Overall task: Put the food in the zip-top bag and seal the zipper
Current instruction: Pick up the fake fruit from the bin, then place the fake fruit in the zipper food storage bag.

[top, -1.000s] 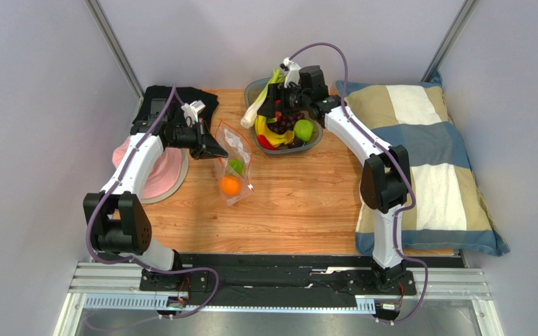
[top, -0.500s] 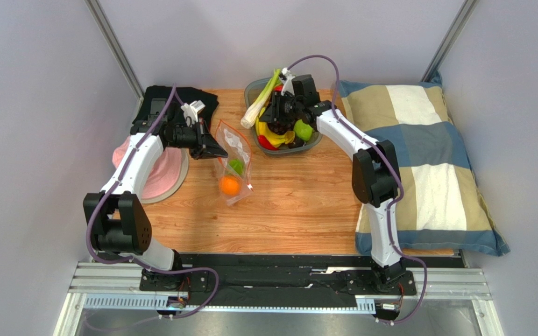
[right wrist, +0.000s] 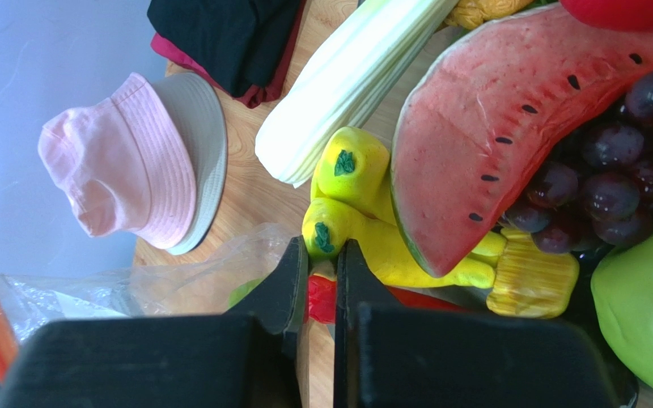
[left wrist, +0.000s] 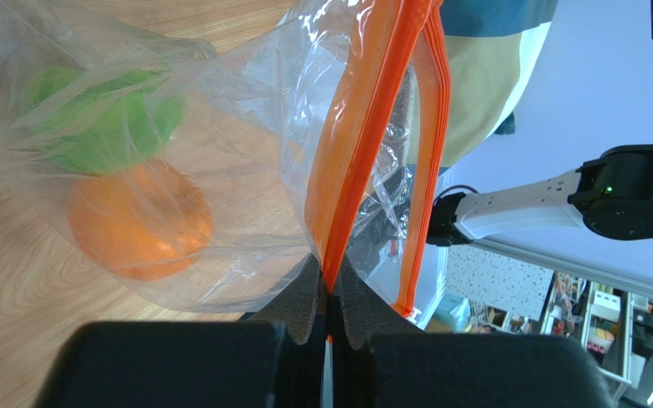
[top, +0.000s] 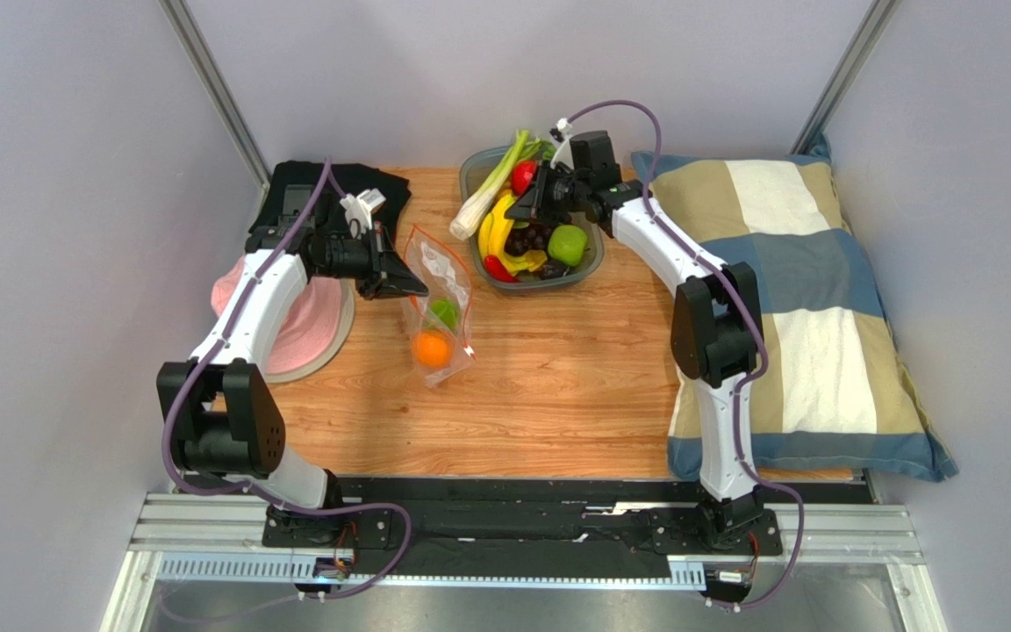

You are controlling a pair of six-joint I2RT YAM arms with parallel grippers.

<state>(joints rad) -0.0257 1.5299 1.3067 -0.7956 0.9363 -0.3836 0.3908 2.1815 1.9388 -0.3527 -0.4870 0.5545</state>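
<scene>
At twelve o'clock, the right gripper (right wrist: 323,259) is closed at the tips of the yellow bananas.
The left gripper (left wrist: 330,289) is clamping the limp zip-top bag (left wrist: 245,102) by its zipper (left wrist: 364,127).

From where I stand there is one zip-top bag (top: 453,282) holding two fruits, an orange (top: 432,349) and a green fruit (top: 444,314), plus one grey tray (top: 544,285), one pillow (top: 788,303), one pink hat (top: 307,329) and one black cloth (top: 372,184).

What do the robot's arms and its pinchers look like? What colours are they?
The left arm and the right arm are white tubes linked by chunky black joints. A purple cable loops along each one. The left gripper and the right gripper are black, each with two flat, wedge-shaped fingers and a small white part on the wrist.
</scene>
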